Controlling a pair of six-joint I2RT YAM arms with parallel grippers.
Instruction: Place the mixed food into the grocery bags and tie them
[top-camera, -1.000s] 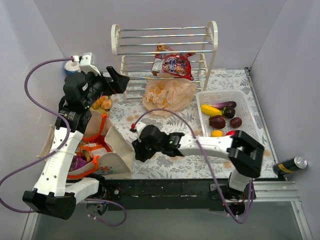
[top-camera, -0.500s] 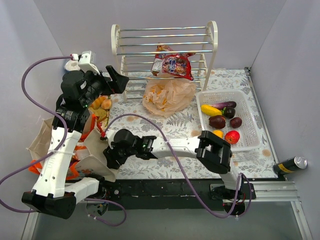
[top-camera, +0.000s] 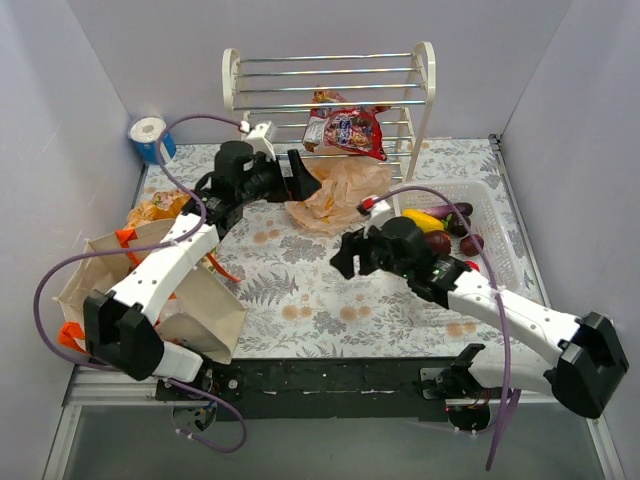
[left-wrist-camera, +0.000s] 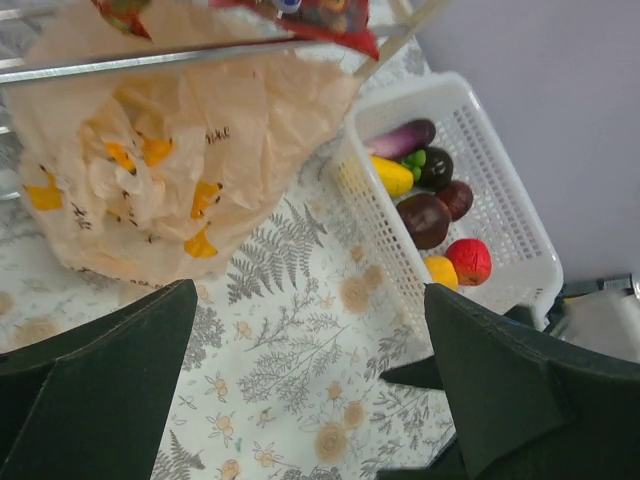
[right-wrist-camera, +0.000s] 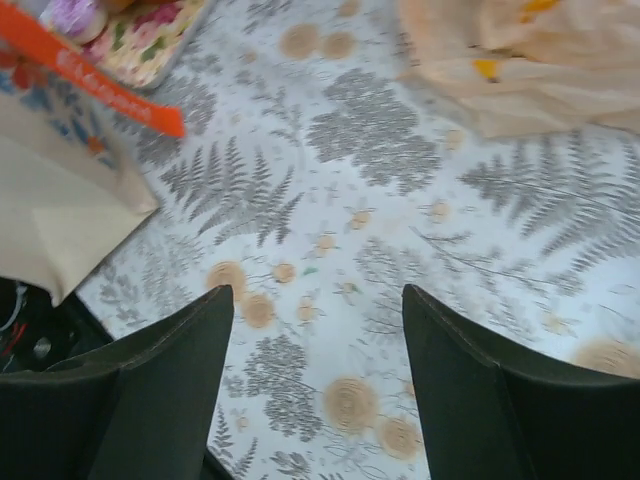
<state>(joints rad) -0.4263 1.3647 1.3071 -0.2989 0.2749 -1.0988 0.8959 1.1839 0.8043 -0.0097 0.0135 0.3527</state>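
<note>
The peach plastic bag (top-camera: 340, 195) (left-wrist-camera: 170, 150) lies in front of the rack, with yellow bits showing through it. My left gripper (top-camera: 305, 180) (left-wrist-camera: 310, 290) hovers open just left of it, holding nothing. A red snack packet (top-camera: 350, 130) (left-wrist-camera: 320, 20) sits on the rack. Small fruit (left-wrist-camera: 425, 218) lies in the white basket (top-camera: 500, 215) (left-wrist-camera: 500, 200). The beige tote (top-camera: 150, 290) (right-wrist-camera: 60, 190) with orange handles (right-wrist-camera: 100, 85) stands at the left edge. Over the middle of the table my right gripper (top-camera: 345, 258) (right-wrist-camera: 318, 292) is open and empty.
A white wire rack (top-camera: 330, 90) stands at the back. A long purple eggplant (left-wrist-camera: 400, 138) lies in the basket. Golden pastries (top-camera: 155, 208) sit behind the tote, a blue-wrapped roll (top-camera: 150, 135) in the back left corner. A can (top-camera: 585, 328) lies outside the table at right.
My right arm swung from the tote to the table's middle and its jaws widened. My left arm moved right, from above the tote to beside the plastic bag.
</note>
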